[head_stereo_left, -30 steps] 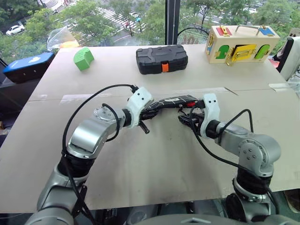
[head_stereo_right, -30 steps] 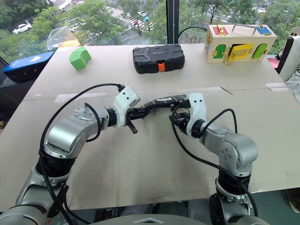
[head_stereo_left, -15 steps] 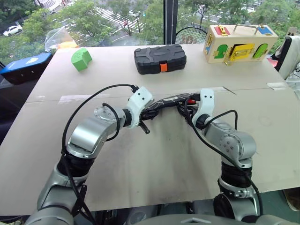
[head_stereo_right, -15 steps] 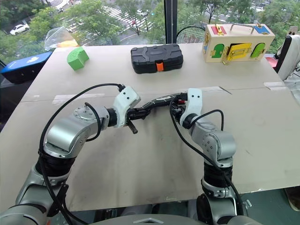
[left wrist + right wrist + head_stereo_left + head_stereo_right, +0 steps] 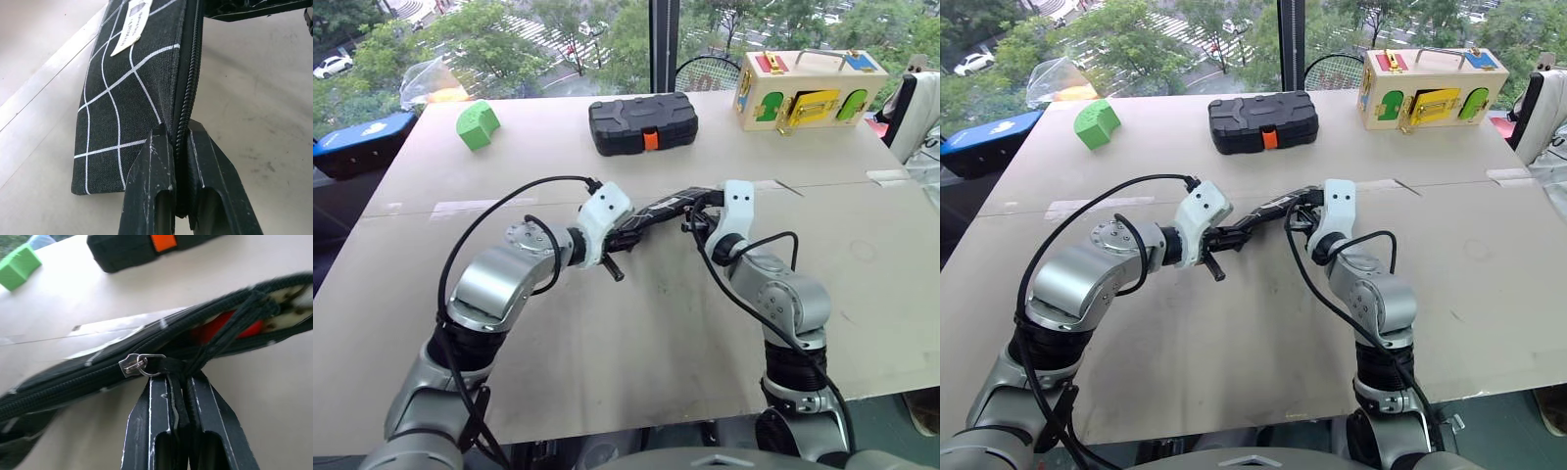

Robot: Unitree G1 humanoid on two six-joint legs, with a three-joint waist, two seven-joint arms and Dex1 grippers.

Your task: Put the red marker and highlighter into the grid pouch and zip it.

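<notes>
Centre frame, left to right: my left gripper [image 5: 625, 235] pinches one end of the grid pouch [image 5: 668, 208], its long axis climbing toward the upper right; my right gripper [image 5: 697, 217] is clamped on the zipper pull cord [image 5: 220, 335] at the far end. Red shows inside the gap [image 5: 226, 324], likely the red marker. The slider [image 5: 133, 365] must travel rightward along that axis.

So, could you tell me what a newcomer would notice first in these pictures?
Most striking is the grid pouch, held up off the table between the two arms at mid-table. The left claw is shut on one end of it, and the right claw is shut on the zipper cord beside the silver slider, with something red showing through the open gap. Behind them a black case lies at the far edge.
</notes>
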